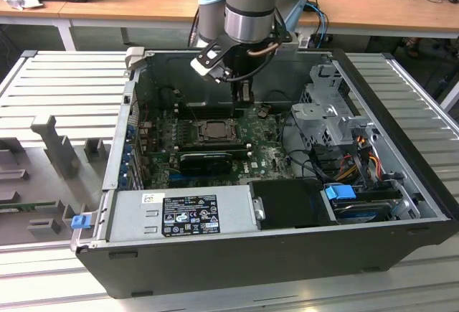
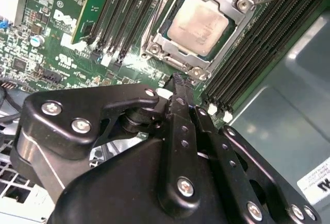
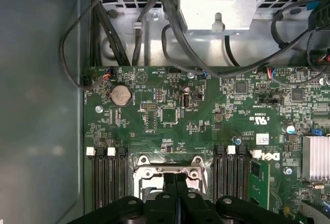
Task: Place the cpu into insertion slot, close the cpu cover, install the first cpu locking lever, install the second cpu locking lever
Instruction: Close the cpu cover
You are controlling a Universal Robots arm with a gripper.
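The gripper (image 2: 179, 80) (pressed together) hangs near the cpu (image 2: 198, 22); ribbed table (image 1: 64, 82), desks (image 1: 122, 3) behind.

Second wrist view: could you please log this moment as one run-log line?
cpu: seated | cpu cover: down over it | gripper: shut, empty, tip by cover's edge

We recorded a black label (image 1: 188, 215) with white print and symbols on the grey power supply (image 1: 133, 219) in the exterior view. A small white sticker (image 1: 153, 199) sat just beside it, and neither could be read. In the second wrist view a white logo (image 2: 64, 15) stood on the green circuit board (image 2: 31, 54). A white chassis label (image 2: 317, 183) was cut off at the frame edge. In the first wrist view a pale board sticker (image 3: 262, 138) carried print too small to read. We could not tell any marking on the cpu (image 2: 198, 22).
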